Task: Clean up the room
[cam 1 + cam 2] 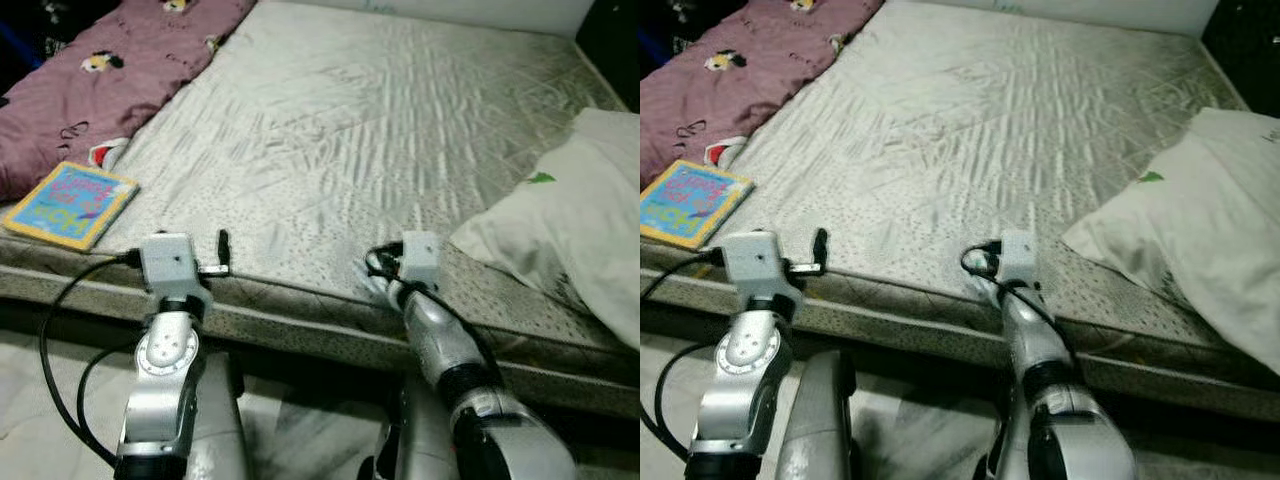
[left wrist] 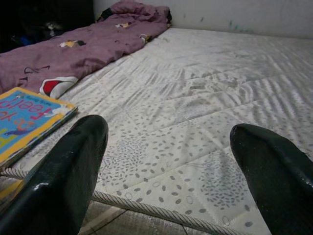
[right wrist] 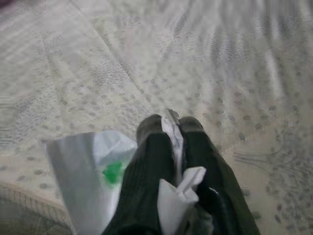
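Observation:
A colourful children's book (image 1: 70, 203) lies on the front left corner of the pale mattress (image 1: 350, 120). My left gripper (image 2: 168, 131) hovers open at the mattress's front edge, just right of the book (image 2: 24, 120), with nothing between its fingers. My right gripper (image 3: 170, 121) is at the front edge near the middle, shut on a crumpled white piece of paper (image 3: 83, 166) with a green mark. The paper sticks out between and beside the black fingers (image 3: 146, 161). In the left eye view the right gripper (image 1: 382, 283) sits low over the mattress border.
A purple printed blanket (image 1: 110, 70) is bunched along the left side of the bed. A white pillow (image 1: 570, 210) lies at the right edge, close to my right arm. The pale floor (image 1: 40, 400) runs below the bed front.

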Robot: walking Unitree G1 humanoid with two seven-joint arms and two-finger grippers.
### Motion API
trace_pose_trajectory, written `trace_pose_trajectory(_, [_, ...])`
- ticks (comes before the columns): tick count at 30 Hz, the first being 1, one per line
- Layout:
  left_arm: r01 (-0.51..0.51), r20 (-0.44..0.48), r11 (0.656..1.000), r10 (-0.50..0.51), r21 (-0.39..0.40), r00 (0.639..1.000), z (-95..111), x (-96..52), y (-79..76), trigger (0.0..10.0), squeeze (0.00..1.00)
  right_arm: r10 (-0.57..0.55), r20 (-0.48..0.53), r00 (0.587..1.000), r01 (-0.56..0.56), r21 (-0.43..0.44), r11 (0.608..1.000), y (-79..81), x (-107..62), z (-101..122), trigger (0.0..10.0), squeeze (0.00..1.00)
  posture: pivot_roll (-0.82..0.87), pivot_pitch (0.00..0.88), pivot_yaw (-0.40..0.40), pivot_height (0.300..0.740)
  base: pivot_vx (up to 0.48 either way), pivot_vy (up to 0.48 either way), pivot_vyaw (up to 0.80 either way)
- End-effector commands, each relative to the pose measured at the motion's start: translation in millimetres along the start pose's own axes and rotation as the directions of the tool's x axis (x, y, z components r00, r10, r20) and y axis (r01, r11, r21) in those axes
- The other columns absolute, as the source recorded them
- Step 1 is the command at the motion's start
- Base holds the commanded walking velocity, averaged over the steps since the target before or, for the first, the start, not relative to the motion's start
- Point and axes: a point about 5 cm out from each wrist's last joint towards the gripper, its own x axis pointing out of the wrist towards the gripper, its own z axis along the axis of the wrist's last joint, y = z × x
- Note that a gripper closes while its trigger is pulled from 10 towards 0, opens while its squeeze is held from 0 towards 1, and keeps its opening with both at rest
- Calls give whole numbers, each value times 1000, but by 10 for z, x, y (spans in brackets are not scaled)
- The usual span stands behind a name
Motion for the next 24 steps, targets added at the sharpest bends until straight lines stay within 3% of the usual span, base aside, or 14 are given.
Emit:
trace_pose_trajectory(1, [22,8,1000,-23,13,1000,-1,11,-26,10000,0,89,60,994,-87,-34,996,123,-82,146,0,0,112,0,-31,540,0,0,0])
trace_pose_trajectory(7, [46,11,999,-46,-15,999,-23,-29,-45,10000,0,163,192,968,-146,-97,984,258,-232,354,0,0,119,0,-29,540,0,0,0])
trace_pose_trajectory(9, [24,4,1000,-24,-21,1000,-30,-39,-36,10000,0,85,270,959,-67,-78,995,250,-184,474,0,0,131,0,-29,540,0,0,0])
trace_pose_trajectory(12, [18,2,999,-18,-38,1000,-34,-47,-28,10000,0,21,291,957,-5,-57,998,214,-187,517,0,0,132,0,-29,540,0,0,0])
trace_pose_trajectory(13, [18,5,998,-17,-52,1000,-34,-56,-20,2863,0,-40,298,954,51,-29,998,163,-204,544,0,0,130,0,-28,540,0,0,0])
trace_pose_trajectory(14, [18,9,999,-18,-50,1000,-33,-58,-16,2863,0,-59,295,954,67,-17,998,147,-223,556,0,0,130,0,-28,540,0,0,0])
trace_pose_trajectory(15, [16,12,999,-16,-39,1000,-32,-59,-7,0,0,-83,292,953,89,-6,996,119,-242,564,0,0,118,0,-20,540,0,0,0])
trace_pose_trajectory(23, [47,11,997,-46,-62,999,-56,-45,-79,0,0,-107,286,952,112,-4,994,-6,-367,598,0,0,81,0,-16,540,0,0,0])
trace_pose_trajectory(24, [47,12,997,-47,-64,999,-57,-44,-88,0,0,-117,284,952,123,-2,992,-22,-372,605,1804,0,77,0,-16,540,0,0,0])
